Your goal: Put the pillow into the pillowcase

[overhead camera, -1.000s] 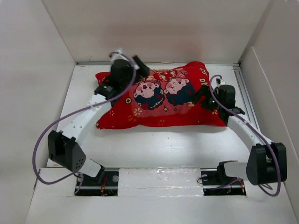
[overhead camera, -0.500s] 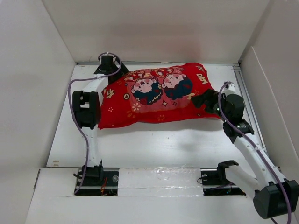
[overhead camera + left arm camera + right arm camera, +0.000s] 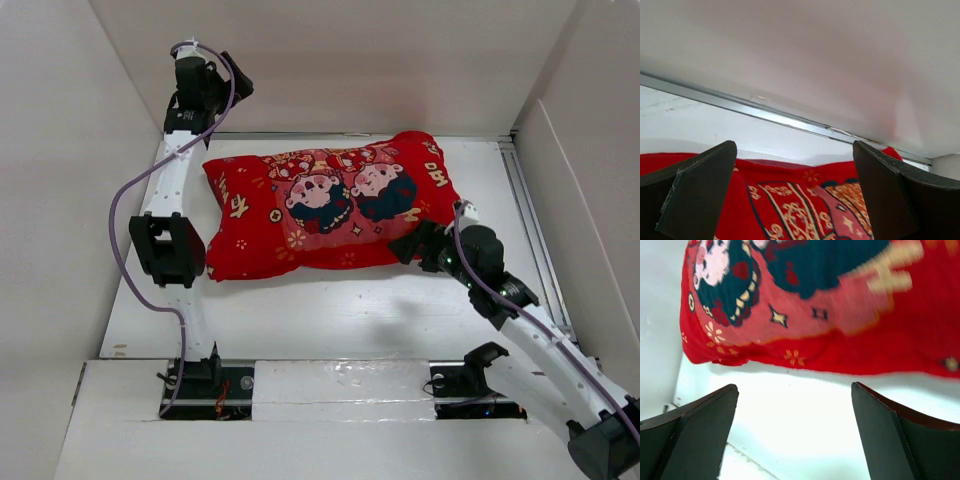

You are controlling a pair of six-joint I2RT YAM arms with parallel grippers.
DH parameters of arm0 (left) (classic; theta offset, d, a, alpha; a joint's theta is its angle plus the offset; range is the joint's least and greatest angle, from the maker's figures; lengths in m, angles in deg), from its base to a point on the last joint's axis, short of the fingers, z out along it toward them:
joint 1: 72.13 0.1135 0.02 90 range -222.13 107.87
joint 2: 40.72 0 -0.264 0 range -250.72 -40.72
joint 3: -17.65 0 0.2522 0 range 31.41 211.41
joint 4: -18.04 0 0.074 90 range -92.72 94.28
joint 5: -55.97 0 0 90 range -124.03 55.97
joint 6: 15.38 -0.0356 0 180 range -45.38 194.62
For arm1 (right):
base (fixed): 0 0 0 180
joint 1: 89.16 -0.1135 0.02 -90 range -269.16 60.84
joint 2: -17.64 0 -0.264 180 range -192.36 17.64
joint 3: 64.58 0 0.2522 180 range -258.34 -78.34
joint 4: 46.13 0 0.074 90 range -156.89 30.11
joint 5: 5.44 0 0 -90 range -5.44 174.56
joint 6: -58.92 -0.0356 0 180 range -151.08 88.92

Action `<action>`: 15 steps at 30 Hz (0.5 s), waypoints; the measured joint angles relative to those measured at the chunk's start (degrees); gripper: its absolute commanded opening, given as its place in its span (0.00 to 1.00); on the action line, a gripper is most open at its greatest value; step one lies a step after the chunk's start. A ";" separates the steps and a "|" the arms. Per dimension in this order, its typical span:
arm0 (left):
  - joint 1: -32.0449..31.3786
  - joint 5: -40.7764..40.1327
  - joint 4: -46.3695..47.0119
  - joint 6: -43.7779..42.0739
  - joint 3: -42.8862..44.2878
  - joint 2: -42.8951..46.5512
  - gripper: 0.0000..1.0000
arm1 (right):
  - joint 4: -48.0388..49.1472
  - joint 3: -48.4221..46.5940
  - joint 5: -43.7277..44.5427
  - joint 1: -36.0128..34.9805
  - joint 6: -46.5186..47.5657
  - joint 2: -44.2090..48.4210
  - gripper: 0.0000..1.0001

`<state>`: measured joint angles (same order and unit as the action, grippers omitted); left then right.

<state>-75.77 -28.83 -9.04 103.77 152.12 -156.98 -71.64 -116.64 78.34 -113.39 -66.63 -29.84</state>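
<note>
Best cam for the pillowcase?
Top external: nearly the whole pillowcase shows, with both figures. Left wrist catches only a red strip at the bottom; right wrist shows one edge and part of the print, blurred.

**Both arms spread apart, both grippers wide open**

The left arm (image 3: pixel 165 200) climbs the left side of the frame, elbow at mid-left, wrist at the upper left. The left gripper (image 3: pixel 225 85) there has its fingers (image 3: pixel 695 195) spread wide, with nothing between them. The right arm (image 3: pixel 530 330) stretches from the lower right corner toward the centre. The right gripper (image 3: pixel 415 245) points up-left, fingers (image 3: pixel 690 435) parted wide and empty
</note>
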 measured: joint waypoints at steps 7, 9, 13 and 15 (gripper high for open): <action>1.62 2.56 1.95 -0.11 -5.38 -10.32 1.00 | 1.84 6.03 6.34 0.79 -9.57 -4.61 1.00; 0.33 3.04 1.84 0.85 -10.21 -13.92 1.00 | 3.30 4.48 6.75 3.72 -9.94 -12.76 1.00; -3.91 1.84 4.94 1.95 -18.27 -12.59 0.87 | 4.94 -4.46 8.33 7.48 -7.74 -29.59 1.00; -6.71 1.53 8.92 2.34 -27.54 -5.31 0.87 | 1.31 -14.19 9.16 7.54 -4.46 -37.88 1.00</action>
<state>-82.48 -27.30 -0.12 106.11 124.58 -162.30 -70.33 -130.83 87.50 -105.85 -71.09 -67.72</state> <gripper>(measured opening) 0.879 0.999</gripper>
